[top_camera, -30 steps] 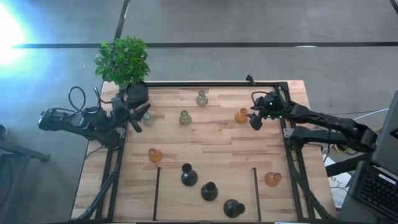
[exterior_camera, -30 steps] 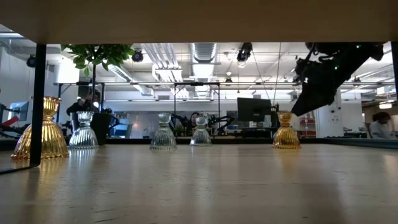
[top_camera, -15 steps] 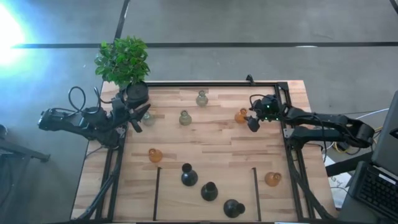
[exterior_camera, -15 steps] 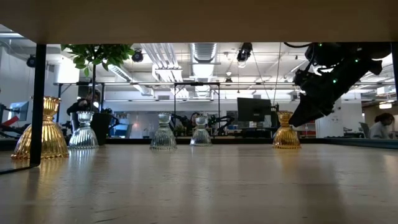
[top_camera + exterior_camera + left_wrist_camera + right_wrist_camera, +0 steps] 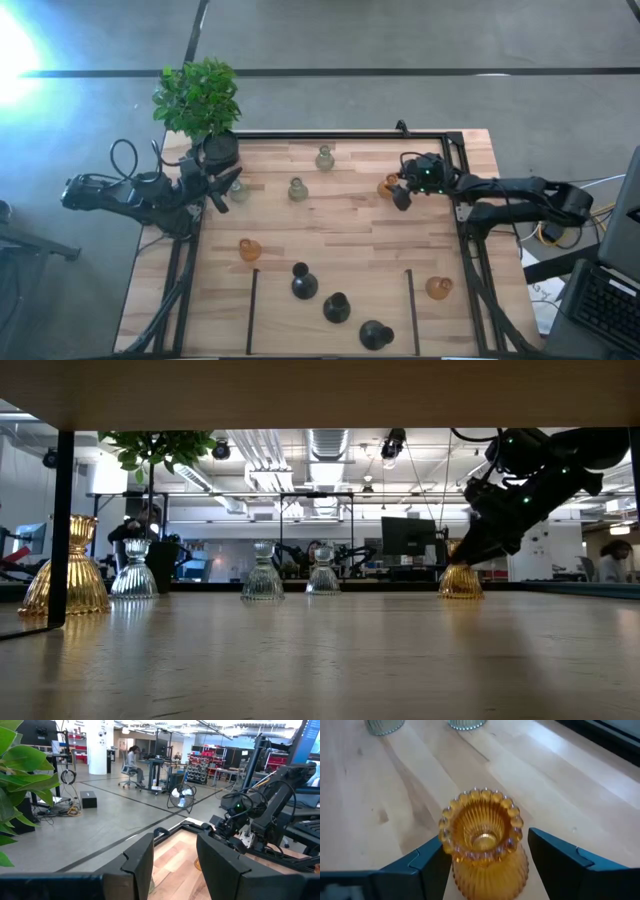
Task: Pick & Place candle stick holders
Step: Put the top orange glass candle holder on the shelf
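Observation:
An amber candle stick holder (image 5: 481, 847) stands upright on its wide base at the table's far right. My right gripper (image 5: 399, 195) is open and slants down over it, with one finger on each side of the beaded rim (image 5: 479, 795); I see no touch. My left gripper (image 5: 228, 183) is open and level at the far left, beside a pale holder (image 5: 240, 191), with nothing between its fingers. Other holders stand on the wood: two pale ones (image 5: 324, 157) (image 5: 297, 189), two amber ones (image 5: 249, 249) (image 5: 438, 288) and three black ones (image 5: 304, 284) (image 5: 336, 307) (image 5: 376, 334).
A potted green plant (image 5: 198, 98) stands at the table's far left corner, just behind my left arm. Two dark strips (image 5: 252, 310) (image 5: 412, 310) mark off a zone at the near edge, where the black holders stand. A black frame (image 5: 340, 134) borders the table.
My right gripper has come down and a little toward the table's left, tipping further downward, until its open fingers stand around the amber holder. The holder has stayed in place.

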`<state>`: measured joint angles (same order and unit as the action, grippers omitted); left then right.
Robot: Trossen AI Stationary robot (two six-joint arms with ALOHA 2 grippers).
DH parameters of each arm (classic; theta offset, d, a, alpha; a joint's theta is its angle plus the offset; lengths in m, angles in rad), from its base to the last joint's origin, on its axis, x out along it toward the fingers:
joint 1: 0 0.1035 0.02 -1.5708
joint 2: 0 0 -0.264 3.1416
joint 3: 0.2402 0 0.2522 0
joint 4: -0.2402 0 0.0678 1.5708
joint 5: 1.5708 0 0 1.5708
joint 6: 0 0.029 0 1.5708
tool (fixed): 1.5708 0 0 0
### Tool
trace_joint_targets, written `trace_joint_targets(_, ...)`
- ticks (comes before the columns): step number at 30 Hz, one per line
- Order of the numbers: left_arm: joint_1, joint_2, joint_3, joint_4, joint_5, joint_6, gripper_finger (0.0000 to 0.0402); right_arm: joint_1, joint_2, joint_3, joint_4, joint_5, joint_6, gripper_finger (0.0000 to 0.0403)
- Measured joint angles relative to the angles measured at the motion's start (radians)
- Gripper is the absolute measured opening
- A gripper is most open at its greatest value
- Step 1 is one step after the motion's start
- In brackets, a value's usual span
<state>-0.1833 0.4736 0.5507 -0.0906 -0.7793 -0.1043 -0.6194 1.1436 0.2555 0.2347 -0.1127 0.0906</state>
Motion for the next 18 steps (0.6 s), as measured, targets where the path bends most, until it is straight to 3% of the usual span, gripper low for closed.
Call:
trace_joint_targets(8, 0.0, 0.0, 0.0, 0.0, 0.0, 0.0, 0.0154, 0.0, 0.095, 0.001, 0.058, 0.0, 0.016, 0.0216)
trace_joint_targets(18, 0.0, 0.0, 0.0, 0.0, 0.0, 0.0, 0.0154, 0.0, 0.099, 0.002, 0.149, 0.011, 0.03, 0.0126)
